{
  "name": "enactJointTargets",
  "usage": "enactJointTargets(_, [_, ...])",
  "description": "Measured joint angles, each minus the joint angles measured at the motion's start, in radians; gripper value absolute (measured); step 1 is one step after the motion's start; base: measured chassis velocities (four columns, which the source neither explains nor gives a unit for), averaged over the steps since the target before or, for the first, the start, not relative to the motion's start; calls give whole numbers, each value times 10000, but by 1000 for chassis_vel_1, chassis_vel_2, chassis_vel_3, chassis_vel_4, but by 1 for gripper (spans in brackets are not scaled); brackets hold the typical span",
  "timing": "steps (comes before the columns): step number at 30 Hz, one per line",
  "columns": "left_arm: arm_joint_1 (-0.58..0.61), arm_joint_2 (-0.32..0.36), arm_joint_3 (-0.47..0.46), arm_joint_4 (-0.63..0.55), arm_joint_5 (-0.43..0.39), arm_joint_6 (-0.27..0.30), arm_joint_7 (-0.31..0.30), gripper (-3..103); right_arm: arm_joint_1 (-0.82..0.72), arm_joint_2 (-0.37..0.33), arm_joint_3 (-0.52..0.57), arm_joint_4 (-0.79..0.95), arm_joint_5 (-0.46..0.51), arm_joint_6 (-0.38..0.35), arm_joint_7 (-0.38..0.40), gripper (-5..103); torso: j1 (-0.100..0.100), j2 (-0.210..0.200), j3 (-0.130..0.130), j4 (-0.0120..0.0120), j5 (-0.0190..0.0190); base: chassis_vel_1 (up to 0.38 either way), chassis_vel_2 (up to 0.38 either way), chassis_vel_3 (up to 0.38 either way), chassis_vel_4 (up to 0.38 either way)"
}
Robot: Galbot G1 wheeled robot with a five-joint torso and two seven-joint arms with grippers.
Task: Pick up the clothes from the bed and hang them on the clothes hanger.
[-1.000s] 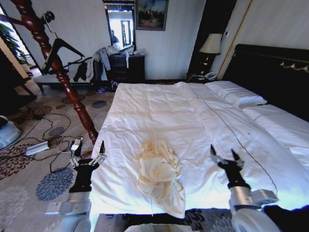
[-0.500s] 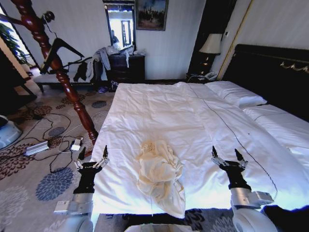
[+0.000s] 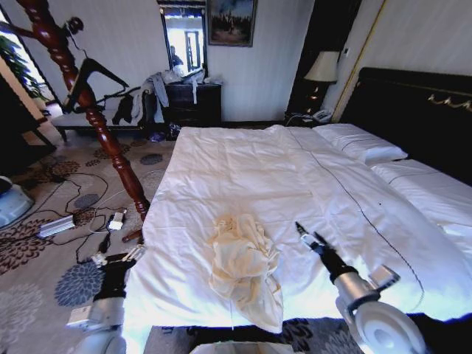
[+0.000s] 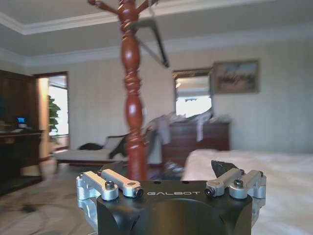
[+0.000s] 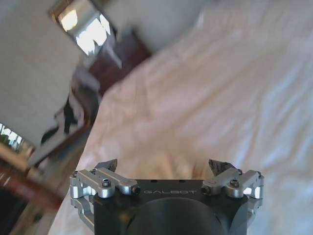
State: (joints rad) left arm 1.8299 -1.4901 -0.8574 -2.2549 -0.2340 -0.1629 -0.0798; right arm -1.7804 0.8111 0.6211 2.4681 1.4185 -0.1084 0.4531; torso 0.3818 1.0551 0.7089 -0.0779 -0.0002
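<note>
Right gripper (image 3: 304, 232) is over the bed (image 3: 295, 169), jaws spread wide, nothing between them, pointing across the bed and angled toward the robot's left. The clothes (image 3: 245, 267) lie just to its left, a crumpled heap near the bed's near side edge, long axis running side-to-side across the bed, lower end draping toward the edge. Left gripper (image 3: 118, 257) sits off the mattress on the left side, low, also spread wide and empty. Right arm looks nearer to me. Hanger (image 3: 92, 77) hangs on the pole (image 3: 96, 118), far left.
</note>
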Motion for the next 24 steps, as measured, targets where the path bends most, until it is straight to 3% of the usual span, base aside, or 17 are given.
enactJointTargets(4, [-66, -9, -262, 315, 80, 122, -262, 100, 430, 179, -718, 104, 303, -533, 364, 100, 0, 0, 0, 0, 2, 0, 0, 0, 0])
enactJointTargets(5, [-123, -25, -447, 549, 69, 236, -482, 100, 797, 363, -1397, -49, 271, -858, 485, 100, 0, 0, 0, 0, -3, 0, 0, 0, 0])
enactJointTargets(7, [-147, -64, -584, 693, 37, 286, -592, 100, 1336, 509, -2343, -778, -34, -988, 533, 100, 0, 0, -1, 0, 6, 0, 0, 0, 0])
enactJointTargets(12, [-53, -125, -635, 669, 29, 301, -599, 100, 1903, 652, -3397, -1393, -127, -1028, 613, 100, 0, 0, 0, 1, 2, 0, 0, 0, 0])
enactJointTargets(17, [-101, -161, -716, 722, 25, 361, -646, 100, 2131, 818, -4321, -1574, -415, -1319, 612, 100, 1, 0, 0, 0, 1, 0, 0, 0, 0])
enactJointTargets(24, [-113, -208, -681, 667, 18, 450, -692, 100, 2169, 923, -4651, -1837, -581, -1448, 728, 100, 0, 0, 0, -1, 1, 0, 0, 0, 0])
